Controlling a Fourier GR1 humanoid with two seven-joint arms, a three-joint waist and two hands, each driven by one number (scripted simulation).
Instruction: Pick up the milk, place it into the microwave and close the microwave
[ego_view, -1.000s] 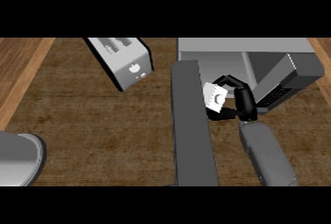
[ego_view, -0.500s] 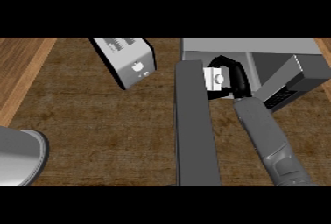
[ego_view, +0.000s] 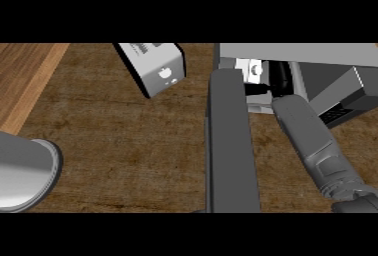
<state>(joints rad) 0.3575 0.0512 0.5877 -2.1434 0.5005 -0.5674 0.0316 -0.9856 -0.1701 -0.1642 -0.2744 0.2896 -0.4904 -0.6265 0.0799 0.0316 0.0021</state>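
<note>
My right hand's black fingers are curled round the white milk carton, which sits just inside the mouth of the grey boxy microwave, partly hidden by the hand. As I judge it, the placing step is in hand: the carton is at the opening but not yet shown resting on the microwave's floor. To do this well, I would carry the carton deeper into the microwave, keep it upright, and let go only once its base is down. I would also draw the hand straight back along the line it came in, so that it catches neither the carton nor the long dark grey microwave door, which stands open just to the left of the microwave's opening.

The right forearm comes up from the lower right corner and slants up and leftward into the microwave, close beside the open door, with the wrist at the threshold. My left hand does not show. A silver toaster stands to the left of the microwave on the brown wooden counter.
</note>
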